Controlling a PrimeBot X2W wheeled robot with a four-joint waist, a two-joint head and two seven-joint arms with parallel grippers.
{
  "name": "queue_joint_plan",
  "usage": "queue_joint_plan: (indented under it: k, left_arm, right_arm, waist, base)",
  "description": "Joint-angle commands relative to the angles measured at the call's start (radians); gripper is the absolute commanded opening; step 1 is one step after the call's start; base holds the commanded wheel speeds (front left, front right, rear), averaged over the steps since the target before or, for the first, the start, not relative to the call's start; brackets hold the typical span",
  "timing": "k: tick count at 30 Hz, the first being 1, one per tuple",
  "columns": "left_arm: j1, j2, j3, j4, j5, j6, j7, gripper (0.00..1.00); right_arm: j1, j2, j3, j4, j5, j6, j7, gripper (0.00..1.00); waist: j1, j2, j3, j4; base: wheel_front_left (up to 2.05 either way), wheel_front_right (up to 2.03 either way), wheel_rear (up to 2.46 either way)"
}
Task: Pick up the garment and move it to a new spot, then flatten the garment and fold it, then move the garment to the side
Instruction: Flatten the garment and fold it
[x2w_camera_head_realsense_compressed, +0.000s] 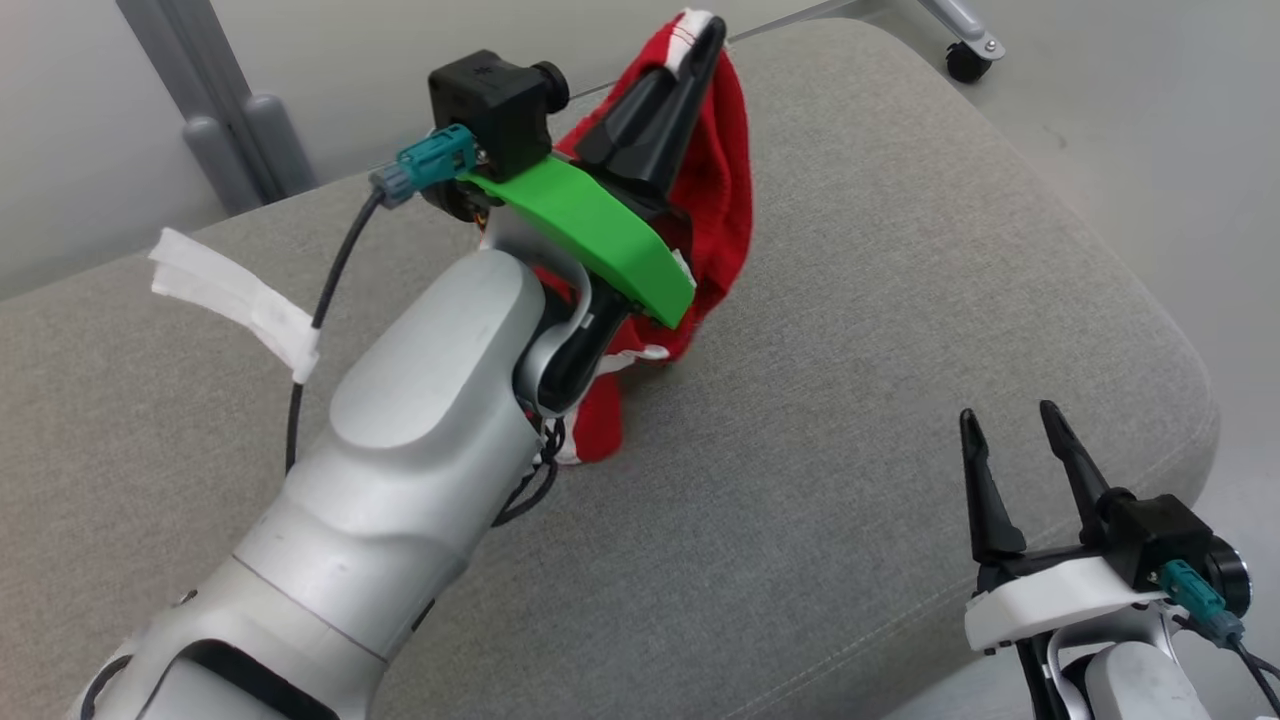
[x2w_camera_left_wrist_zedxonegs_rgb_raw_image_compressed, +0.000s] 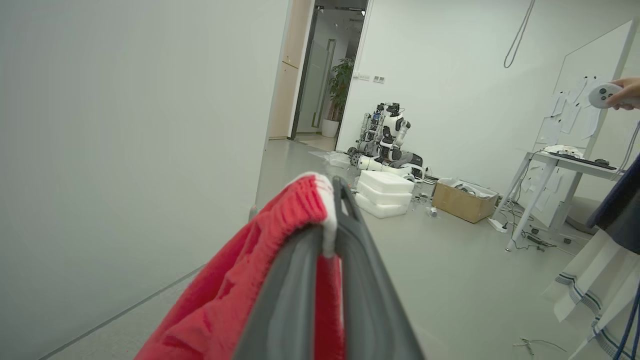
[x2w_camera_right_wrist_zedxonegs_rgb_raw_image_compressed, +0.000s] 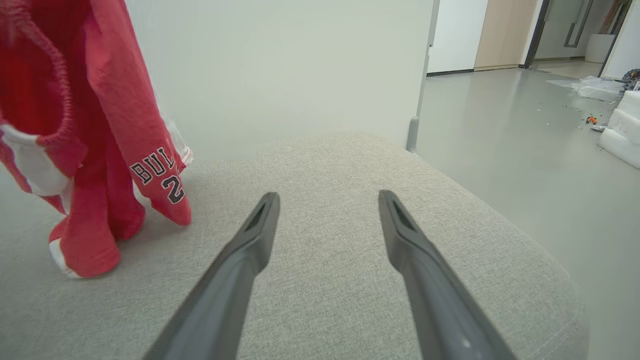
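Observation:
The garment (x2w_camera_head_realsense_compressed: 722, 170) is red with white trim and black lettering. It hangs from my left gripper (x2w_camera_head_realsense_compressed: 705, 35), which is shut on its top edge, raised over the grey cushion (x2w_camera_head_realsense_compressed: 850, 350). In the left wrist view the red fabric (x2w_camera_left_wrist_zedxonegs_rgb_raw_image_compressed: 240, 280) drapes over the closed fingers (x2w_camera_left_wrist_zedxonegs_rgb_raw_image_compressed: 345, 240), with white trim pinched at the tips. In the right wrist view the garment (x2w_camera_right_wrist_zedxonegs_rgb_raw_image_compressed: 100, 150) dangles at the left, its lower ends touching the cushion (x2w_camera_right_wrist_zedxonegs_rgb_raw_image_compressed: 325, 250). My right gripper (x2w_camera_head_realsense_compressed: 1010, 425) stands open and empty near the cushion's front right corner; its fingers (x2w_camera_right_wrist_zedxonegs_rgb_raw_image_compressed: 250, 240) spread over bare cushion.
A white strip (x2w_camera_head_realsense_compressed: 235, 295) of tape is stuck to my left arm's cable, above the cushion's left part. A grey post (x2w_camera_head_realsense_compressed: 215, 110) stands behind the cushion and a caster wheel (x2w_camera_head_realsense_compressed: 968, 60) at the far right. Beyond lie floor, foam blocks (x2w_camera_left_wrist_zedxonegs_rgb_raw_image_compressed: 385, 192), a cardboard box (x2w_camera_left_wrist_zedxonegs_rgb_raw_image_compressed: 462, 200), a parked robot (x2w_camera_left_wrist_zedxonegs_rgb_raw_image_compressed: 390, 135) and a person's hand holding a controller (x2w_camera_left_wrist_zedxonegs_rgb_raw_image_compressed: 612, 95).

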Motion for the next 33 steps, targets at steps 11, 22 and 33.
queue_joint_plan:
  k: [11, 22, 33]
  left_arm:
    - [0.199, 0.194, -0.294, -0.14, -0.15, -0.004, 0.078, 0.0]
    - [0.271, 0.316, -0.378, -0.022, -0.116, 0.013, 0.065, 0.0]
    - [0.323, 0.27, -0.314, 0.1, -0.168, 0.014, -0.007, 1.0]
  right_arm:
    - [-0.013, -0.002, -0.04, -0.026, -0.029, -0.001, -0.003, 1.0]
    - [-0.015, -0.002, -0.018, -0.008, -0.043, -0.001, -0.003, 1.0]
    - [-0.002, -0.002, -0.018, 0.006, -0.053, -0.001, -0.003, 1.0]
  waist:
    - [0.0, 0.0, 0.063, 0.243]
    - [0.0, 0.0, 0.038, 0.395]
    - [0.0, 0.0, -0.002, 0.393]
  base:
    - [0.0, 0.0, 0.0]
    - [0.0, 0.0, 0.0]
    - [0.0, 0.0, 0.0]
